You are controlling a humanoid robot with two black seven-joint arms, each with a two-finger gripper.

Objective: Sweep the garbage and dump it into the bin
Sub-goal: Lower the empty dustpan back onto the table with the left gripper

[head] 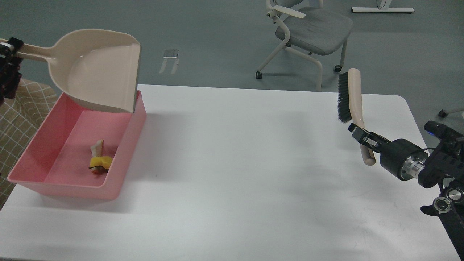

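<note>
Head view: garbage (pixel 98 159) already lies in the bin (pixel 123 181) at the table's (pixel 253 163) left edge. Our left gripper (pixel 9 54) clamps the empty dustpan (pixel 94 69) above it; our right gripper (pixel 362 136) grips the brush (pixel 353 98). Only setting tools down seems left.

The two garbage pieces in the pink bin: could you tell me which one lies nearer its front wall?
The yellow sponge; the white bread wedge lies behind it in the bin.

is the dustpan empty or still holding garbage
Empty. The dustpan is held above the pink bin, its inside bare; the sponge and bread slice lie on the bin floor.
</note>
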